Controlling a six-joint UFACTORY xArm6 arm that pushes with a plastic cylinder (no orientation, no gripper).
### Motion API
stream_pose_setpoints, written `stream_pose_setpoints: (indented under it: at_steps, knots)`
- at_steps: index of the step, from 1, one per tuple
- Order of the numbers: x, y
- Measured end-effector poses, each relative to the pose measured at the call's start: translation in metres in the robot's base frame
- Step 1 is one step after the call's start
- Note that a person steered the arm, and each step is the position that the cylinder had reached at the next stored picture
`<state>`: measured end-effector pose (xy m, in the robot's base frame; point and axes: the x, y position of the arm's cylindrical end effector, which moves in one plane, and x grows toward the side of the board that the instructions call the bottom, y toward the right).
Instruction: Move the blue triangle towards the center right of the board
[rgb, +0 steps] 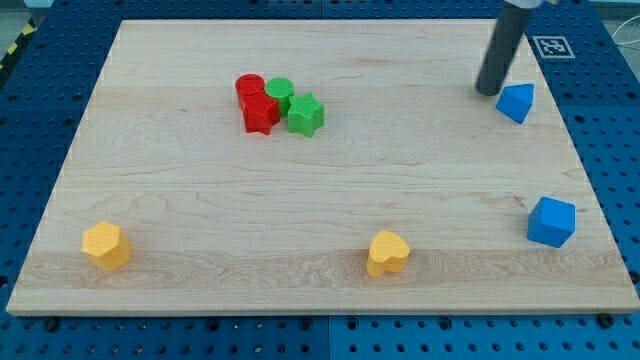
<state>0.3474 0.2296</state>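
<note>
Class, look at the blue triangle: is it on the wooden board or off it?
On. The blue triangle lies wholly on the wooden board, near its upper right edge, with my tip just to its left.

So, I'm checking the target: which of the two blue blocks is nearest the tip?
The blue triangle at upper right, just right of my tip; the blue cube sits lower.

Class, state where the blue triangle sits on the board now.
The blue triangle lies near the view's top right of the board, just right of my tip, well above the blue cube.
</note>
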Motion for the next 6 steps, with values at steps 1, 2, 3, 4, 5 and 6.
stream_pose_setpoints:
  at_steps: [1, 2, 3, 4, 5, 6]
  knots:
    - [0.024, 0.030]
    - [0.047, 0.047]
    - [0.060, 0.036]
    - [0.079, 0.035]
    - [0.071, 0.034]
    - [0.070, 0.071]
